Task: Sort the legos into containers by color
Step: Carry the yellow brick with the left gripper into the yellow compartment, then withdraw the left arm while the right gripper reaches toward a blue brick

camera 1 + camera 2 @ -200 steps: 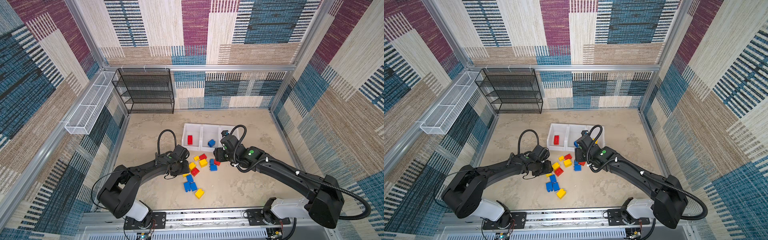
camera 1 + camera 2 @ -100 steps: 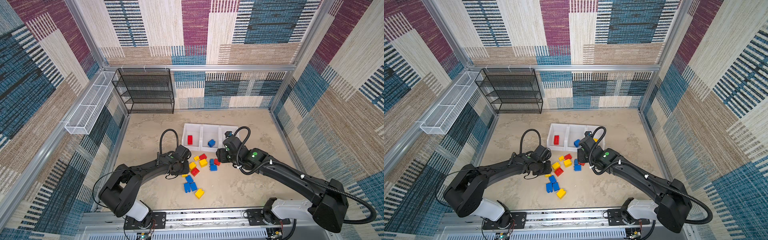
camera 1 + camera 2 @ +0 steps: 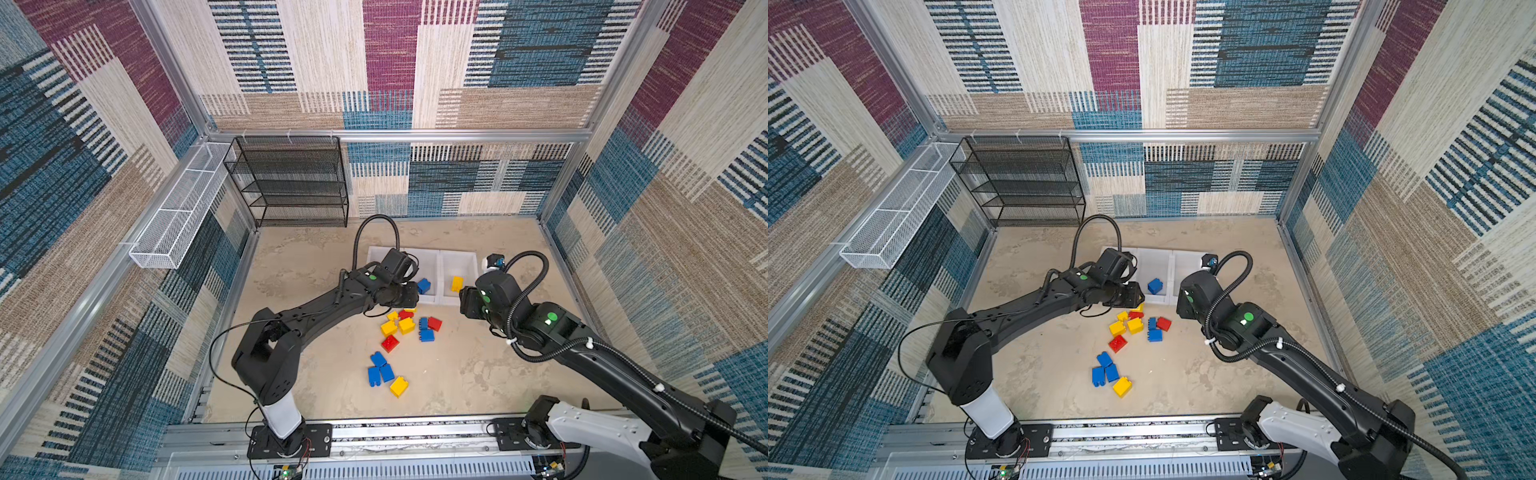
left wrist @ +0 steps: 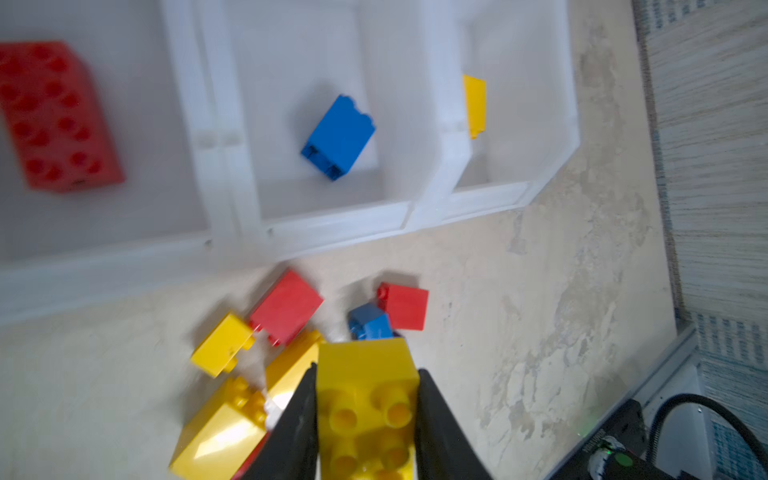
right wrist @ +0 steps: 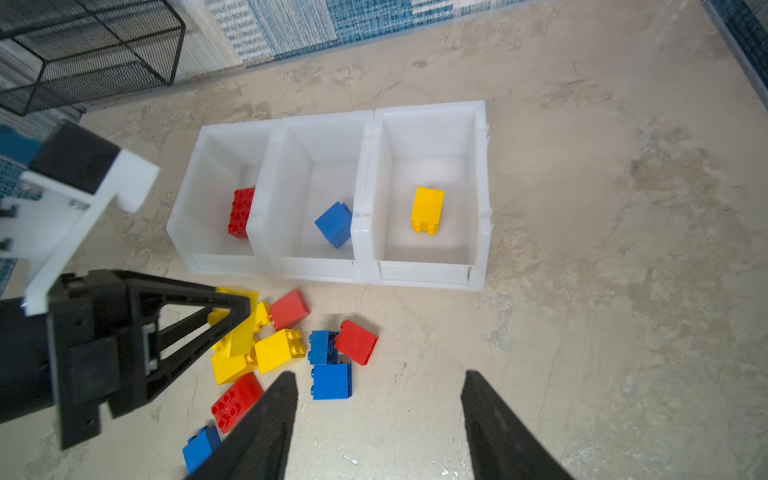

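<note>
Just in front of the three white bins point(image 5: 432, 276), near the surface's point(image 3: 478, 374) middle, the left jaws are clenched on a yellow brick point(image 4: 365, 399) among the loose bricks point(image 3: 407, 326). Right jaws hang released and empty beside that pile. Each bin holds one piece: a red brick point(image 5: 241, 212), a blue brick point(image 5: 334, 224), a second yellow brick point(image 5: 427, 210).

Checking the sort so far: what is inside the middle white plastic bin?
One blue studded plastic brick, lying tilted on the middle white plastic bin's floor. Nothing else shows; only the floor under the brick is covered.
</note>
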